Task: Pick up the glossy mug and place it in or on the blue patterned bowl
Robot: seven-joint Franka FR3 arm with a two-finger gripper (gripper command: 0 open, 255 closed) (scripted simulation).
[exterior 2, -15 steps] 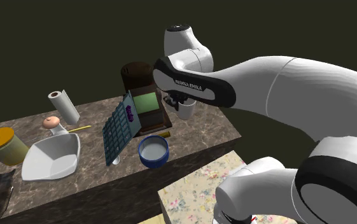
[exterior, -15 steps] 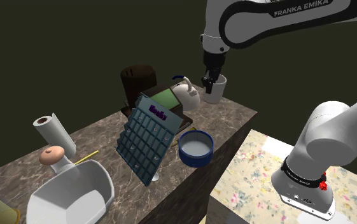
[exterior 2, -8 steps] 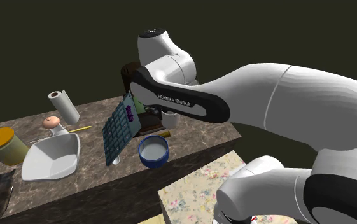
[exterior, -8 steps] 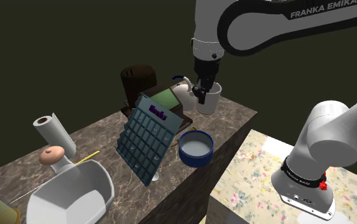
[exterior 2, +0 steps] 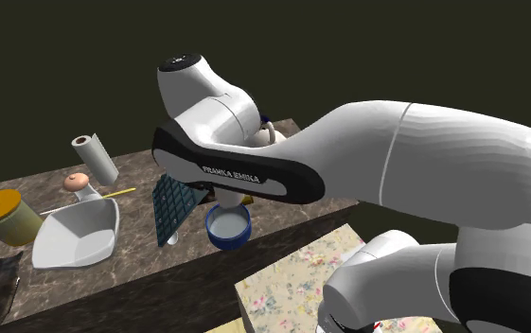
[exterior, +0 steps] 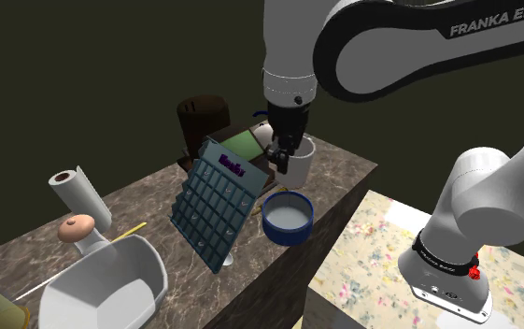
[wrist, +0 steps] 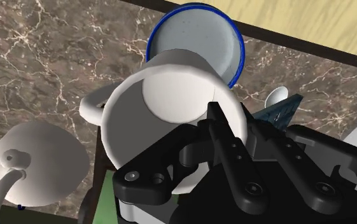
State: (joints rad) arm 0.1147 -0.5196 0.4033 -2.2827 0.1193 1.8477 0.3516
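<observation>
**Shoulder view.** The white capitals "FRANKA EMIK" stand on the dark band (exterior: 479, 28) of the arm (exterior: 362, 47). The picture's right edge cuts off the end of the word.

**Second exterior view.** The brand reads complete, "FRANKA EMIKA", in small white capitals. It runs along the dark band (exterior 2: 230, 175) of the arm (exterior 2: 424, 161) and slants down toward that view's right.

**Calculator** (exterior: 215, 204). 1 short purple word stands near the top of the tilted face, above the rows of keys. It is too blurred to read. The marks on the keys cannot be read either.
</observation>
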